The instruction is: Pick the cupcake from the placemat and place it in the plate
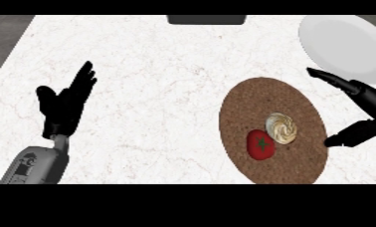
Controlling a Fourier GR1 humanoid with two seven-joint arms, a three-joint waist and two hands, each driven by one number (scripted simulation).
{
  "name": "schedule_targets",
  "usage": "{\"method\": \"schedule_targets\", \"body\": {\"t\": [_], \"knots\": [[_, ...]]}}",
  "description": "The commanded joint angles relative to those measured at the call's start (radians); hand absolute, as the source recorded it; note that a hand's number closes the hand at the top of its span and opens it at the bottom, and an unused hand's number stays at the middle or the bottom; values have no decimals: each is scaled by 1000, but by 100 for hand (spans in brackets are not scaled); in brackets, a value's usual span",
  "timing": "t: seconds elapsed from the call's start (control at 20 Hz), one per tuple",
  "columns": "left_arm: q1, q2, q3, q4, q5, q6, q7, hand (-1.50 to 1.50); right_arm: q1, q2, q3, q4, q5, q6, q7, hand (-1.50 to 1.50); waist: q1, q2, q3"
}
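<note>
On the white veined marble counter (161,71), the cream-swirled cupcake (283,127) sits on the round brown woven placemat (249,106) beside a red tomato (260,145). The right hand (352,114) spreads open just right of it; the left hand (67,101) rests open. A white round plate (339,39) lies far right, possibly partly cropped.

A grey, cylindrical metal left forearm (35,164) with a small dark marking carries a matte black left hand (64,105). Beside the round brown woven placemat (249,101), the right hand (352,111) is equally black, slender-fingered.
</note>
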Motion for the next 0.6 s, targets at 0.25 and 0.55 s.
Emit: {"method": "schedule_targets", "body": {"t": [0.25,0.55], "knots": [[30,9,33,-60,-17,-18,42,0,-47,-16,104,-70,139,84,73,-150,-6,-4,-1],[69,-8,58,-40,-24,-45,7,0,39,-61,129,-153,286,-15,74,-150,-11,-4,-1]]}}
